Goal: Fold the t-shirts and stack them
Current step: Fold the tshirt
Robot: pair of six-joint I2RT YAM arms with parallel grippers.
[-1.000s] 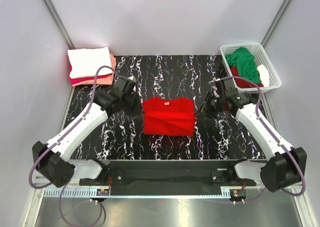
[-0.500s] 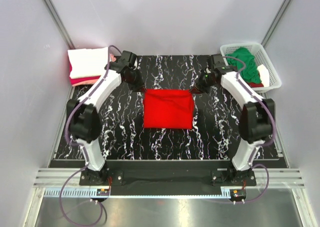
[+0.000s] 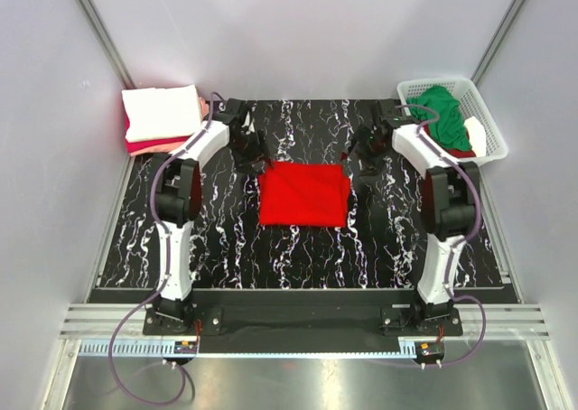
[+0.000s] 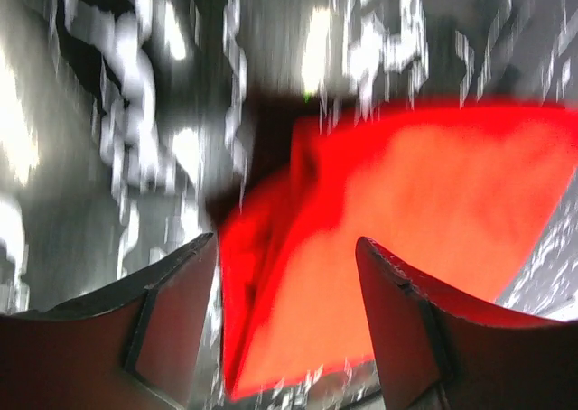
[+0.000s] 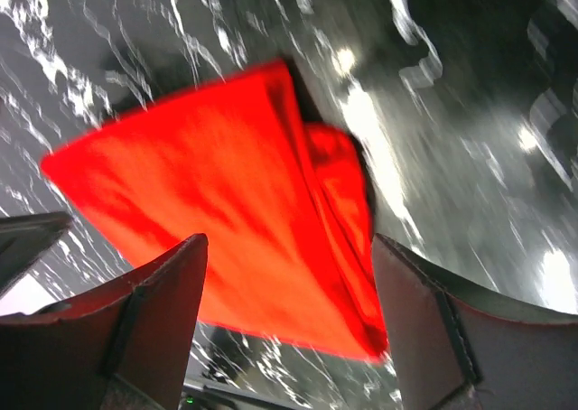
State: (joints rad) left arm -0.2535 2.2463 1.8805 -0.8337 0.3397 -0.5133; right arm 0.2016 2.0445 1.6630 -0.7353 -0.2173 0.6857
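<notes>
One table (image 3: 226,247), one basket (image 3: 492,125), two arms (image 3: 173,200) (image 3: 444,202), one red shirt (image 3: 303,193), one green shirt (image 3: 444,112), three stacked shirts (image 3: 161,114).

A black bench (image 3: 298,265) veined with white marbling fills the middle of the enclosure. A white plastic lattice basket (image 3: 490,121) sits at its far right corner. Pale grey walls (image 3: 298,31) close in three sides, with slanting metal posts (image 3: 97,26) at the back corners. A slotted metal rail (image 3: 298,336) runs along the near edge.

Top view looks down, wrist views close — all share red t-shirt (image 3: 303,193).
</notes>
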